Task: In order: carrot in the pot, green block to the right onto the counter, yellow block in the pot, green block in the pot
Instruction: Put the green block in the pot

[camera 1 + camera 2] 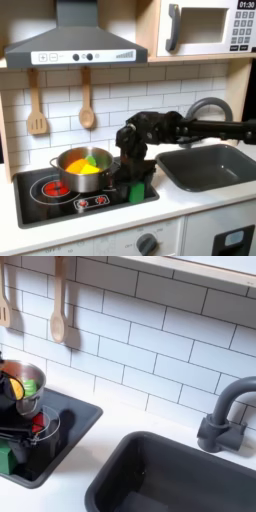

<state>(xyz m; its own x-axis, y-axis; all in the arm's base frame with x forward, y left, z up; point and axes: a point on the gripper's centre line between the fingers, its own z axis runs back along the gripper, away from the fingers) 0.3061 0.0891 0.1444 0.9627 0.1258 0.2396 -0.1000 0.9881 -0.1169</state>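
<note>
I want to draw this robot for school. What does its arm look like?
The arm is all black: a long straight bar ending in a chunky, boxy wrist. The gripper below it is black too. No stickers or markings can be made out, and the fingers are too dark to see clearly.

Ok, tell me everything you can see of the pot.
The pot is round, shiny steel, straight-sided, standing upright and lidless on the black stovetop, over the red ring on the first exterior view's left. Orange and yellow pieces lie inside. The claw hangs close on the first exterior view's right; whether it touches the pot cannot be told.
</note>
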